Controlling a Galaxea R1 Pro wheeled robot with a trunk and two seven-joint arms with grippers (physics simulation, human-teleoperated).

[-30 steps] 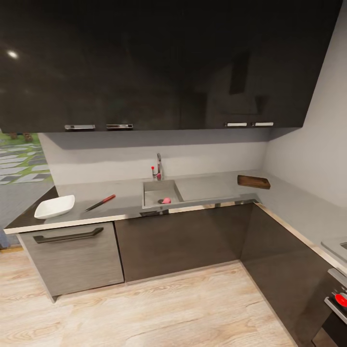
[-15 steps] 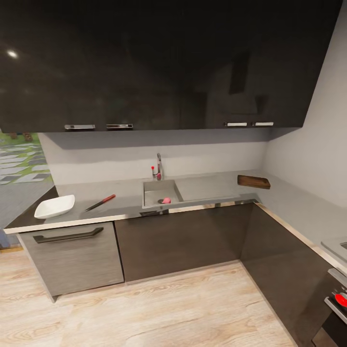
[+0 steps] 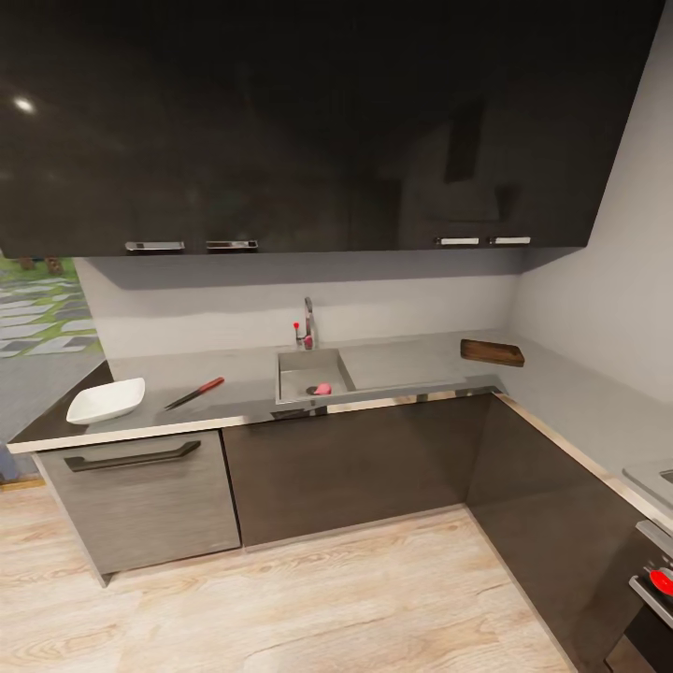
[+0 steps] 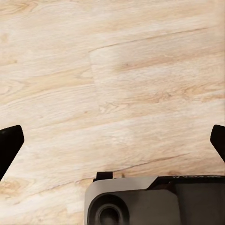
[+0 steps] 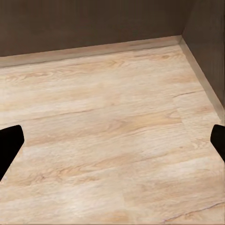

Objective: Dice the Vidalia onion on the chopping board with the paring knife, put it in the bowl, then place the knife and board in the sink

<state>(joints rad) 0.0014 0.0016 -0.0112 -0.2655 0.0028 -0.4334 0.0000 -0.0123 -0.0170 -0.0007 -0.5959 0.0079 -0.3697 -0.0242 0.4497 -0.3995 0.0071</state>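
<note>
In the head view, the Vidalia onion (image 3: 322, 389), small and pinkish-red, lies in the steel sink (image 3: 301, 365) by the drain. Left of the sink, on the grey countertop (image 3: 245, 374), lies the paring knife (image 3: 194, 393), which shows a red handle and a dark blade. The white bowl (image 3: 106, 400) stands further left, near the counter's end. In the right corner by the wall rests the dark brown chopping board (image 3: 492, 352). My left gripper (image 4: 112, 143) is open over the wood floor with nothing between its fingers. My right gripper (image 5: 112, 143) is also open, above the floor near the cabinet base.
Glossy black upper cabinets (image 3: 308, 121) hang over the counter. A chrome tap (image 3: 307, 323) stands behind the sink. The counter turns along the right wall to a stove with a red knob (image 3: 662, 581). Light wood floor (image 3: 308, 598) lies between me and the dark lower cabinets (image 3: 355, 467).
</note>
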